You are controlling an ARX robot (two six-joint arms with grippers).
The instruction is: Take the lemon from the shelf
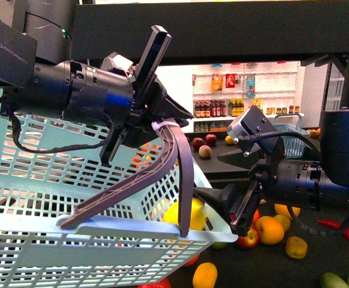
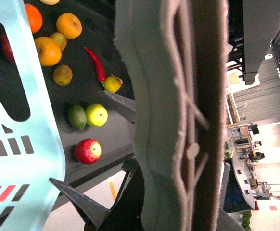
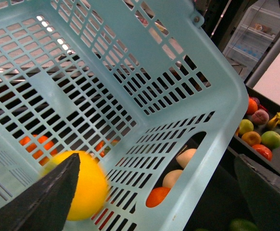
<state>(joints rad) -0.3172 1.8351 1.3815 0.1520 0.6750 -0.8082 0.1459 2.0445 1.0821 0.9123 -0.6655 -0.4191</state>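
Left gripper [image 1: 152, 117] clamps the basket handle [image 1: 132, 180]; our right gripper [image 1: 252, 192] hangs spread wide, lemon [image 3: 84, 185] in the basket [image 3: 226, 110]. Drop looks done, retreat next.

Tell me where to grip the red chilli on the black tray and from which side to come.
Grip the red chilli across its middle, coming down from above, jaws straddling its thin width. It lies flat on the black tray, long and slim; a small yellow fruit crowds one end.

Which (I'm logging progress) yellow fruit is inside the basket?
The lemon by the right gripper: it alone is inside the blue basket; the others lie on the shelf.
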